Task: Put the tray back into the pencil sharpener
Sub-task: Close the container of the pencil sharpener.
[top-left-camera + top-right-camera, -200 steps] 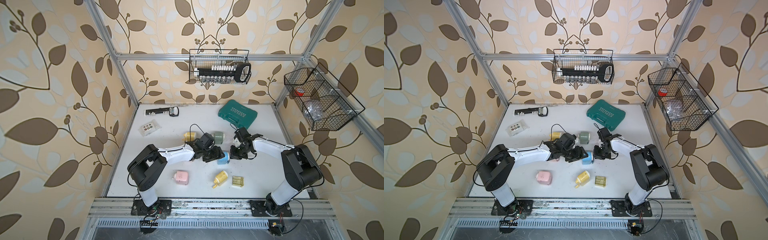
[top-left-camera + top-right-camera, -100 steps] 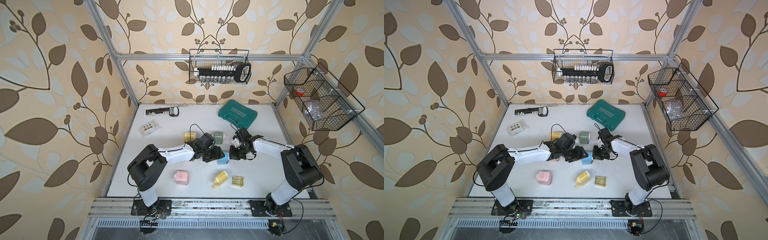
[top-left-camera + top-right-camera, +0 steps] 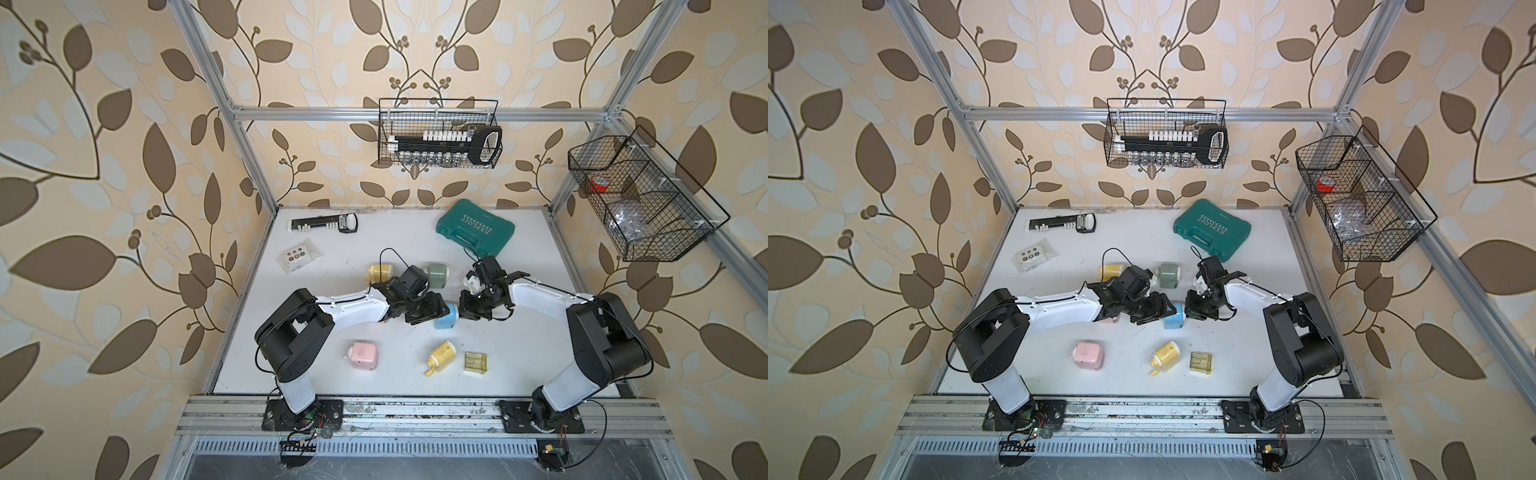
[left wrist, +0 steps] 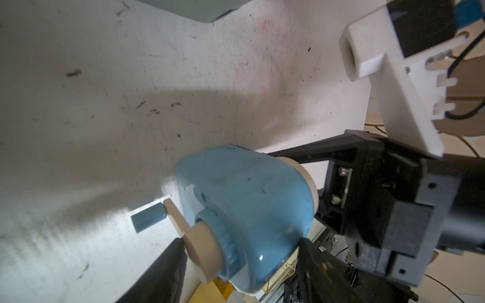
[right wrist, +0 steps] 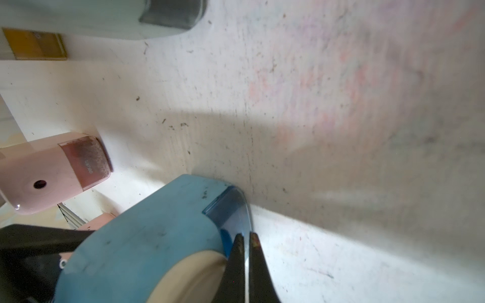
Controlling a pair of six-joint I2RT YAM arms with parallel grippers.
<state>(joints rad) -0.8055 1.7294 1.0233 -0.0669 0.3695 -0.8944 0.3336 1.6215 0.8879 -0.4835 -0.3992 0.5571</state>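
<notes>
White tabletop (image 3: pixel 374 232), centre: blue pencil sharpener (image 3: pixel 444 319) clamped across its body by left gripper (image 4: pixel 240 242), jaws part-open; dark-blue tray (image 5: pixel 231 210) seated in sharpener's end; right gripper (image 5: pixel 246 236), jaws closed together, tips against tray's edge. Loose yellow tray (image 3: pixel 475 362) lies well apart.

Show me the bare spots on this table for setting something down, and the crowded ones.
Bare: the white table strip at the back between the black bit rail and teal plastic case; also the front right corner between the yellow translucent tray and the right arm base. Crowded: the centre, where both arms meet at the blue pencil sharpener.
</notes>
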